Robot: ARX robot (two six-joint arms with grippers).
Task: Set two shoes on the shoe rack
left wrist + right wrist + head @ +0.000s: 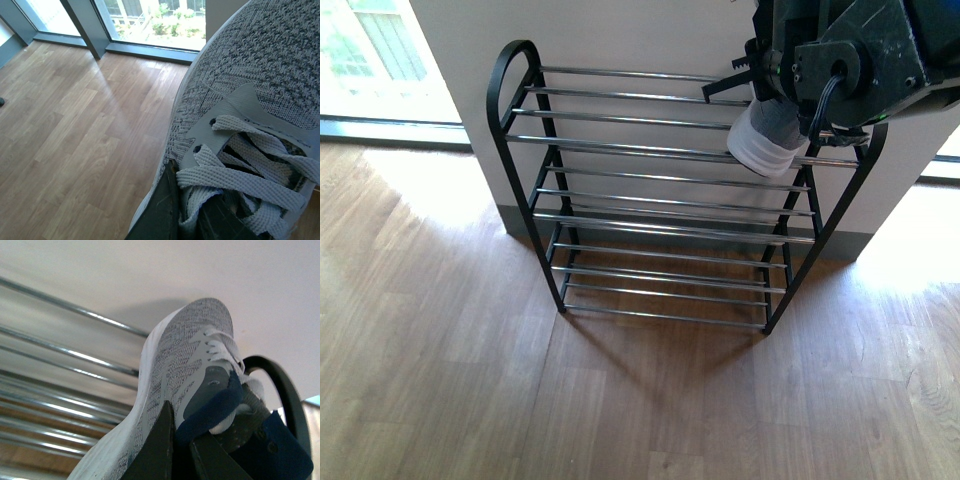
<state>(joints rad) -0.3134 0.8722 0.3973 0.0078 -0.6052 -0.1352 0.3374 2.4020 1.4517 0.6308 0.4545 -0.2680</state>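
2 shoes, 1 rack.

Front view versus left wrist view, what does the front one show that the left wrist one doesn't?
Only the front view shows the shoe rack and a grey sneaker held by the right arm, its white sole over the top tier's right end. Only the left wrist view shows the other sneaker close up, with its laces and knit upper, pinched by the left gripper, plus tall windows with greenery outside. Both show the wooden floor and some sunlit glass.
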